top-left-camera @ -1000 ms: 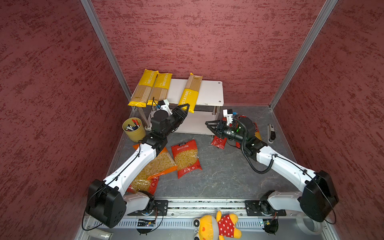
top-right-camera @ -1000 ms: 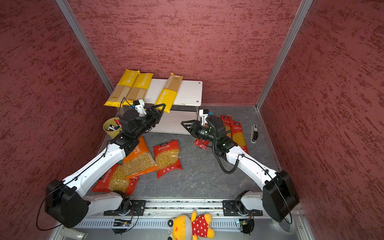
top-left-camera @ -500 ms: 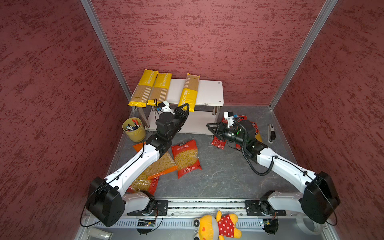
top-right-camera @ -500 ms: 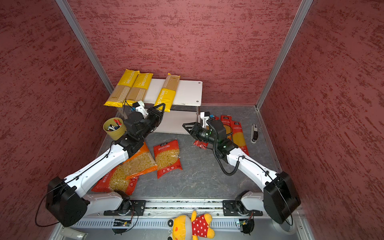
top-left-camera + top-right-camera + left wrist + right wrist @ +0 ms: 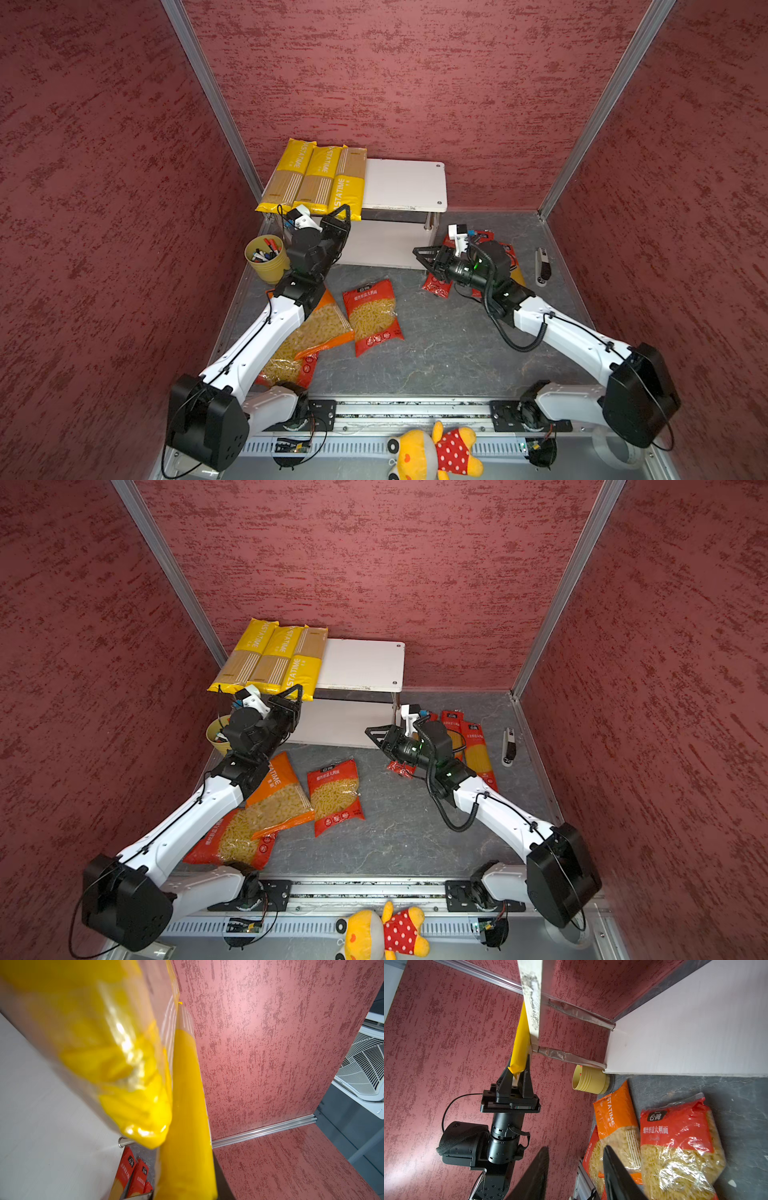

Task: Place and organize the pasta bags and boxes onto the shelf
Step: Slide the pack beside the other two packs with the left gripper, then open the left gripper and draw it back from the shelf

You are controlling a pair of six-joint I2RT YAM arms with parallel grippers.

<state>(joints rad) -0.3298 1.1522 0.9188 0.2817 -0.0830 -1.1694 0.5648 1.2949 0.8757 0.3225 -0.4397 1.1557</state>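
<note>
Yellow film, glossy and creased at the seams, wraps three long yellow spaghetti packs [image 5: 318, 178]. They lie side by side on the left half of the top board of the shelf [image 5: 409, 183], near ends overhanging its front edge. Each has a clear window of straight pale strands and white "PASTATIME" lettering. The third yellow pack [image 5: 349, 187], next to the bare half of the board, lies reversed, with its printed end toward the arms. The left tool [image 5: 343, 214] is clamped on that overhanging end. In the right wrist view its two black fingers [image 5: 527, 1076] pinch the folded yellow tip.

The shelf is smooth white board with rounded corners, screws at the corners and chrome posts; its lower board is bare.

On the grey, stone-veined worktop [image 5: 436, 357] a red bag [image 5: 374, 316] of spiral pasta lies flat. Just beside it, an orange bag [image 5: 328, 328] of macaroni rests over another red bag [image 5: 232, 845]. The long red packs [image 5: 476, 750] lie beside the right arm. The right tool [image 5: 422, 259] points toward the shelf — fingers apart, nothing between them.
</note>
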